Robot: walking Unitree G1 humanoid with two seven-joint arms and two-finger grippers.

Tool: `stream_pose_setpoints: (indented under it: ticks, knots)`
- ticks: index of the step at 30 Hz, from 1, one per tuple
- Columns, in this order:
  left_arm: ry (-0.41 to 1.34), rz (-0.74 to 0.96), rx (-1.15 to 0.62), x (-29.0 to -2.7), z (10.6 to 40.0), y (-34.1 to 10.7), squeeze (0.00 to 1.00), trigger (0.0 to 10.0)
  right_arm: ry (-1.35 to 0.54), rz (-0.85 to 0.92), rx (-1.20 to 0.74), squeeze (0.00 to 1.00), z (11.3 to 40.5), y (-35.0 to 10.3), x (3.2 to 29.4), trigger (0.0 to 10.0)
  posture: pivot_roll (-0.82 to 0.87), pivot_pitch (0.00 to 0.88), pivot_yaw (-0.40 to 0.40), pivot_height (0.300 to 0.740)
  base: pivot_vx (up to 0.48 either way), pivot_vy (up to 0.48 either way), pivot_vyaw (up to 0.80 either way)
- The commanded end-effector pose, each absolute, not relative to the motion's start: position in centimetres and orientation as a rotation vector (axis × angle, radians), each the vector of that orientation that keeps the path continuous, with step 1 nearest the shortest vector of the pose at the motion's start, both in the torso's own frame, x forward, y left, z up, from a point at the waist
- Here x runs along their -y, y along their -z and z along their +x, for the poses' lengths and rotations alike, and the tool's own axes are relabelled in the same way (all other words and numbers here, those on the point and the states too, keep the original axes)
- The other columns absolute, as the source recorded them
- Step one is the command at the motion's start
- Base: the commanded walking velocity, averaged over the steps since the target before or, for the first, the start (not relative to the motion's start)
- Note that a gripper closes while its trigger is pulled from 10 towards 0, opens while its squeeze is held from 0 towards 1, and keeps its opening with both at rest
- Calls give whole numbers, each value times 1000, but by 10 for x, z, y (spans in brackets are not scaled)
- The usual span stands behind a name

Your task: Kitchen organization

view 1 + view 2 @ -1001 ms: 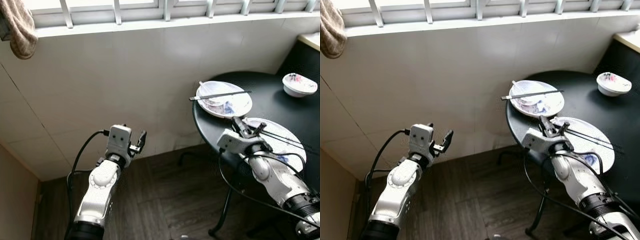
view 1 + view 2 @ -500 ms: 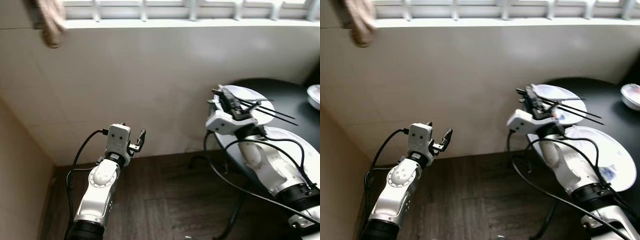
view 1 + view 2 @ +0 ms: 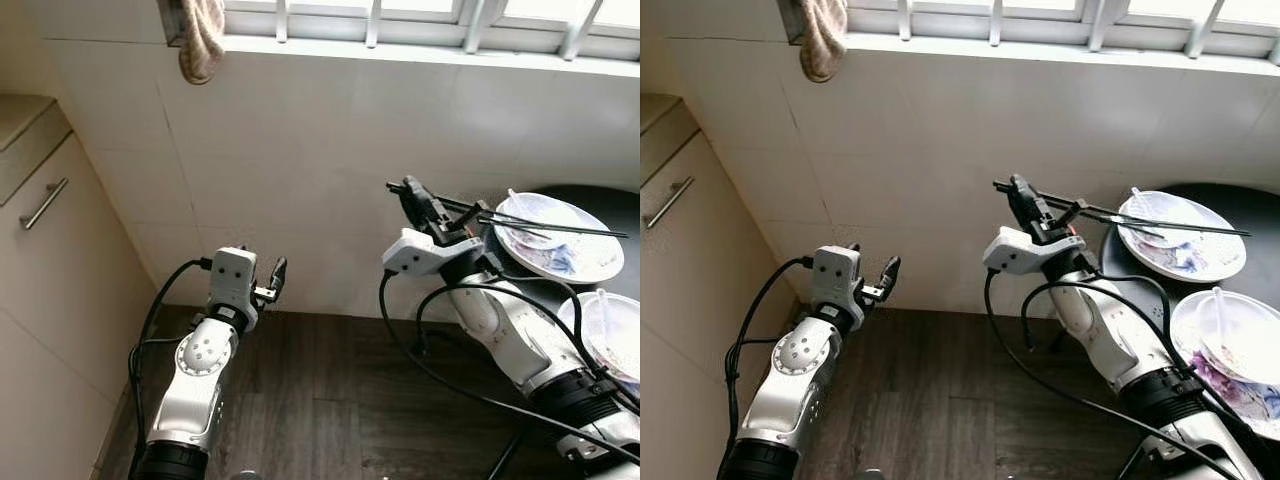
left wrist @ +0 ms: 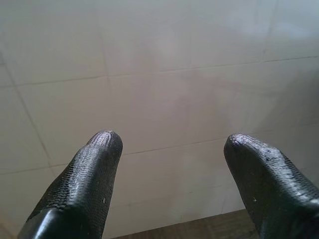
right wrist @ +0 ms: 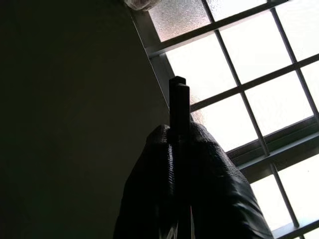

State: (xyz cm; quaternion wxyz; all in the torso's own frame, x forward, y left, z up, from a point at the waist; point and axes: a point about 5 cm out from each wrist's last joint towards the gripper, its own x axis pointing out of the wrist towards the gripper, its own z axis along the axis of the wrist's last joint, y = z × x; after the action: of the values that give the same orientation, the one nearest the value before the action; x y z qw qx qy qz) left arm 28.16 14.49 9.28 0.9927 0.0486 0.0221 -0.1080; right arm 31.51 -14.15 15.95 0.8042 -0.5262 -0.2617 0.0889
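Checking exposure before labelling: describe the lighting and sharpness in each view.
Both eye views: evenly daylit, sharp, soft sheen on the tiled wall. Left wrist view: soft light, left gripper fingertips slightly blurred. Right wrist view: strongly backlit by the window, right gripper and chopsticks silhouetted.

A brownish cloth (image 3: 201,38) hangs from the barred window (image 3: 420,20) at top left, above the white tiled wall (image 3: 300,170), with a beige cabinet (image 3: 50,280) at far left and dark wood floor (image 3: 330,400) below.
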Motion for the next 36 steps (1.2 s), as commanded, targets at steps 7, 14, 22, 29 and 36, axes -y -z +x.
stream_pose_setpoints:
  ticks: [7, 14, 22, 29, 36]
  knots:
    - [195, 108, -14, -146, 281, -100, 0, 10000, -222, -1080, 585, 0, 312, -162, 134, 0, -30, 0, -68, 740, 0, 0, 800]
    - [179, 156, 39, -147, 280, -107, 0, 10000, -223, -1076, 602, 0, 311, -163, 132, 0, -28, 0, -64, 740, 0, 0, 800]
    - [134, 203, 159, -151, 281, -125, 0, 10000, -223, -1066, 616, 0, 310, -163, 129, 0, -25, 0, -62, 740, 0, 0, 800]
    - [149, 178, 152, -148, 278, -122, 0, 10000, -203, -1011, 575, 0, 313, -161, 132, 0, -21, 0, -64, 740, 0, 0, 800]
    - [138, 195, 146, -148, 279, -119, 0, 10000, -202, -999, 567, 0, 313, -160, 132, 0, -19, 0, -64, 740, 0, 303, 800]
